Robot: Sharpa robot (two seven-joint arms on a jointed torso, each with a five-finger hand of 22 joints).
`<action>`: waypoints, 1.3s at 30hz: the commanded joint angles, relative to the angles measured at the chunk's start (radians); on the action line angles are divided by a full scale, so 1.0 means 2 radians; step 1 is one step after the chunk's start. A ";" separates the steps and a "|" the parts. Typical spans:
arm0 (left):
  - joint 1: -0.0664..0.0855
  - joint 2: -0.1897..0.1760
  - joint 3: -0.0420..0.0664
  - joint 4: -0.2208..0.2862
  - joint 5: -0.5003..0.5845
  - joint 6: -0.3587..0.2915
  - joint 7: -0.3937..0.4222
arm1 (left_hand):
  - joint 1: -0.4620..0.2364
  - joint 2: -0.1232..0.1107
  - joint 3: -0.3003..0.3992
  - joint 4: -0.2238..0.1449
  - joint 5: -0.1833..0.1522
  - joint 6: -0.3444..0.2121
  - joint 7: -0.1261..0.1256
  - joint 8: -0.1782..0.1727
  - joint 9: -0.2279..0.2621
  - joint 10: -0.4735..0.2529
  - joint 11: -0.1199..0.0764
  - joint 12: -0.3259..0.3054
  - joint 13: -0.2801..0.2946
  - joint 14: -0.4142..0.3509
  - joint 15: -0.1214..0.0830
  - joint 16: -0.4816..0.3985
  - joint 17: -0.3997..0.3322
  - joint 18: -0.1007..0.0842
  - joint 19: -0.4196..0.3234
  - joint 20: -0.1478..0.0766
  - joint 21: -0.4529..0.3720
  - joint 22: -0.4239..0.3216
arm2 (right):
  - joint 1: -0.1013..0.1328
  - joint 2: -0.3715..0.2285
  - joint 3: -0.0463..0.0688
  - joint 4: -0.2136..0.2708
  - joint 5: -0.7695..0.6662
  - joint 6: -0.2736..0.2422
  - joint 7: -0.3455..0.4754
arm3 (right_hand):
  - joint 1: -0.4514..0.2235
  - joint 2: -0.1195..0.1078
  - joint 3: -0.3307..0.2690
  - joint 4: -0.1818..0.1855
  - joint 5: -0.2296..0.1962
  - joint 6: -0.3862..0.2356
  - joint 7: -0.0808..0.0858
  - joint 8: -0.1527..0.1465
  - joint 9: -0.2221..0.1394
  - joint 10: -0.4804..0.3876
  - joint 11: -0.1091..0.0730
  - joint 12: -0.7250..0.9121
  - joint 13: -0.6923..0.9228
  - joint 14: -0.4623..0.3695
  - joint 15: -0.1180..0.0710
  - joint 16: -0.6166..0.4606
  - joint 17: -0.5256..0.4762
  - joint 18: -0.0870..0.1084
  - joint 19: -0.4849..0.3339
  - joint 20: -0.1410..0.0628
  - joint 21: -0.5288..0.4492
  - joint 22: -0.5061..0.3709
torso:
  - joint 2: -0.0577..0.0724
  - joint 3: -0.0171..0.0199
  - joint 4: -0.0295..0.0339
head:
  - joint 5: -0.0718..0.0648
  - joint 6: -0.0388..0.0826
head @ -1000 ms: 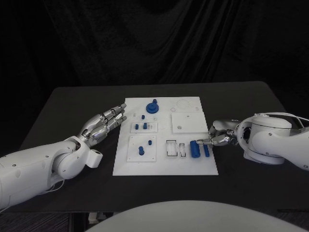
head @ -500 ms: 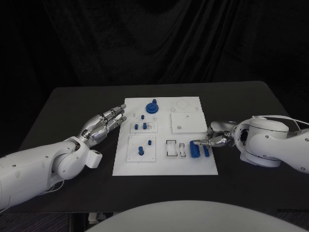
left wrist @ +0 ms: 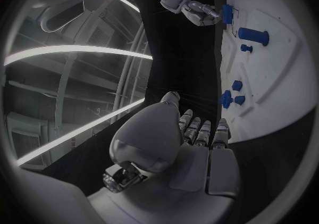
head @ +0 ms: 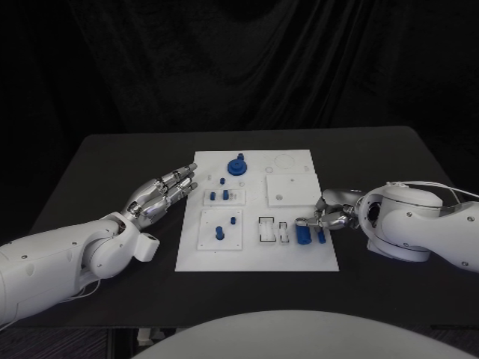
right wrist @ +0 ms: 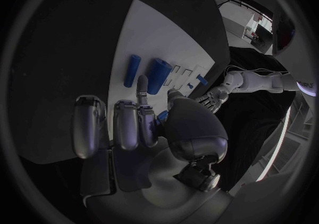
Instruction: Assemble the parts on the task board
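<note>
Left robot hand: we see the left robot hand (head: 162,193) held flat above the surface (head: 99,172), fingers straight and apart, grasping nothing — it is just beside the task board's far-left edge, not touching it.
Right robot hand: the right robot hand (head: 334,211) sits at the opposite edge of the task board (head: 256,258), fingers curled over the board's rim; we cannot tell whether it grips a part or only reaches toward one.
Task board: the white task board lies flat between the 2 robot hands.
Parts by the right robot hand: a thick blue cylinder (head: 302,231) and a thinner blue pin (head: 320,233) lie side by side on the board, just beyond that hand's fingertips; in the right wrist view one finger (right wrist: 142,86) points at the cylinder (right wrist: 157,75).
Parts by the left robot hand: small blue pegs (head: 225,195) stand in a raised plate just beside its fingertips — a larger blue knob (head: 237,165) stands farther out.
</note>
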 commanded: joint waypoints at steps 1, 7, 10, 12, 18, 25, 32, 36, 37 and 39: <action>-0.001 0.000 0.000 0.002 0.001 0.009 0.025 | 0.006 0.000 0.003 0.000 0.002 0.000 0.002 0.001 0.001 -0.002 0.002 0.001 0.000 0.002 0.004 -0.002 -0.001 0.010 0.000 0.005 0.003 0.000 | -0.004 0.003 0.000 -0.002 0.000 0.000 -0.003 | 0.004 0.001 -0.004 0.000 -0.002 0.000 0.001 0.000 -0.001 0.053 -0.003 0.001 0.132 0.038 -0.002 -0.002 0.044 -0.002 0.032 -0.004 -0.003 0.109 | 0.000 0.0000 0.0000 | 0.002 0.000; -0.002 0.000 0.000 0.000 0.001 0.010 0.023 | 0.008 0.000 0.005 -0.002 0.002 0.001 0.003 0.002 0.001 -0.002 0.003 0.001 0.000 0.002 0.004 -0.002 -0.001 0.011 0.000 0.005 0.003 0.000 | -0.008 0.009 0.000 -0.008 0.000 -0.004 -0.003 | 0.003 0.001 -0.007 0.000 -0.006 -0.001 0.002 -0.001 -0.002 0.053 -0.003 0.001 0.132 0.038 -0.002 -0.004 0.041 -0.002 0.031 -0.004 -0.006 0.108 | 0.000 0.0000 0.0001 | 0.008 0.000; -0.003 0.000 0.000 0.000 0.001 0.011 0.022 | 0.008 0.000 0.006 -0.002 0.002 0.001 0.004 0.002 0.001 -0.002 0.003 0.001 0.000 0.002 0.004 -0.002 -0.001 0.011 0.000 0.006 0.003 0.000 | -0.009 0.013 0.000 -0.011 0.000 -0.004 -0.003 | 0.003 0.001 -0.008 0.000 -0.006 -0.002 0.002 -0.002 -0.002 0.053 -0.003 0.001 0.132 0.037 -0.001 -0.005 0.039 -0.001 0.030 -0.004 -0.007 0.108 | 0.000 0.0001 -0.0002 | 0.007 0.000; -0.003 0.000 0.000 0.000 0.001 0.012 0.021 | 0.009 0.000 0.007 -0.003 0.003 0.001 0.004 0.002 0.001 -0.002 0.003 0.001 0.000 0.002 0.004 -0.002 -0.001 0.011 0.000 0.006 0.003 0.001 | -0.010 0.016 0.000 -0.014 0.000 -0.004 -0.003 | 0.003 0.001 -0.009 0.000 -0.006 -0.002 0.002 -0.002 -0.002 0.053 -0.003 0.001 0.132 0.037 -0.001 -0.006 0.038 -0.001 0.030 -0.004 -0.008 0.107 | 0.000 0.0000 -0.0001 | 0.006 0.000; -0.004 0.001 0.000 -0.001 0.001 0.015 0.018 | 0.010 0.000 0.009 -0.005 0.003 0.002 0.005 0.002 0.001 -0.002 0.004 0.001 0.000 0.002 0.005 -0.002 -0.001 0.011 0.000 0.006 0.003 0.001 | -0.012 0.029 0.000 -0.026 0.000 0.008 -0.008 | 0.014 0.002 -0.013 -0.001 0.005 -0.004 0.003 -0.008 -0.008 0.053 -0.002 0.001 0.132 0.035 0.000 -0.011 0.030 0.000 0.028 -0.002 -0.012 0.106 | 0.000 0.0000 -0.0001 | 0.006 0.000; -0.005 0.001 0.000 -0.001 0.001 0.017 0.014 | 0.010 0.000 0.011 -0.006 0.003 0.003 0.007 0.002 0.001 -0.002 0.004 0.001 0.000 0.002 0.005 -0.002 -0.001 0.011 0.000 0.007 0.003 0.001 | -0.018 0.040 0.000 -0.038 0.000 0.038 -0.018 | 0.054 0.001 -0.015 -0.005 0.055 -0.003 0.004 -0.016 -0.017 0.053 -0.001 0.001 0.132 0.034 0.002 -0.014 0.022 0.001 0.025 -0.001 -0.015 0.105 | 0.000 0.0000 0.0000 | 0.006 0.000; -0.005 0.002 0.000 -0.001 0.001 0.021 0.010 | 0.012 -0.001 0.017 -0.010 0.005 0.006 0.010 0.003 0.001 -0.001 0.007 0.002 0.000 0.002 0.008 -0.002 -0.001 0.011 0.001 0.009 0.003 0.001 | -0.022 0.050 0.000 -0.051 0.015 0.058 -0.019 | 0.099 -0.005 -0.006 -0.016 0.113 -0.002 0.003 -0.020 -0.021 0.053 -0.002 0.001 0.132 0.033 0.001 -0.017 0.015 0.002 0.023 -0.002 -0.016 0.104 | 0.000 0.0000 0.0000 | 0.006 0.000; -0.006 0.002 0.000 -0.002 0.001 0.022 0.008 | 0.013 -0.002 0.024 -0.016 0.018 0.008 0.010 0.004 0.002 0.001 0.012 0.004 0.001 0.002 0.010 -0.002 -0.001 0.010 0.001 0.011 0.003 0.001 | -0.023 0.053 0.000 -0.055 0.043 0.054 -0.016 | 0.130 -0.009 0.006 -0.030 0.157 -0.003 0.002 -0.021 -0.022 0.053 -0.003 0.001 0.132 0.033 0.000 -0.016 0.016 0.001 0.024 -0.002 -0.014 0.104 | 0.000 0.0000 -0.0001 | 0.006 0.000; -0.006 0.002 0.000 -0.002 0.001 0.023 0.008 | 0.013 -0.002 0.024 -0.016 0.019 0.008 0.010 0.004 0.002 0.001 0.012 0.005 0.001 0.002 0.010 -0.002 -0.001 0.010 0.001 0.011 0.003 0.001 | -0.023 0.053 0.000 -0.056 0.052 0.051 -0.014 | 0.131 -0.009 0.006 -0.030 0.159 -0.002 0.002 -0.021 -0.022 0.053 -0.004 0.001 0.132 0.033 0.000 -0.015 0.016 0.001 0.024 -0.002 -0.014 0.104 | 0.000 0.0000 0.0000 | 0.006 0.000; -0.006 0.002 0.000 -0.002 0.001 0.024 0.006 | 0.012 -0.003 0.025 -0.017 0.018 0.009 0.011 0.005 0.002 0.001 0.013 0.006 0.001 0.002 0.011 -0.002 -0.001 0.010 0.001 0.011 0.004 0.001 | -0.023 0.053 0.000 -0.057 0.079 0.039 -0.008 | 0.148 -0.009 0.015 -0.039 0.177 -0.002 0.000 -0.019 -0.021 0.053 -0.005 0.001 0.132 0.034 -0.001 -0.013 0.019 0.001 0.024 -0.003 -0.012 0.105 | 0.000 0.0000 -0.0001 | 0.006 0.000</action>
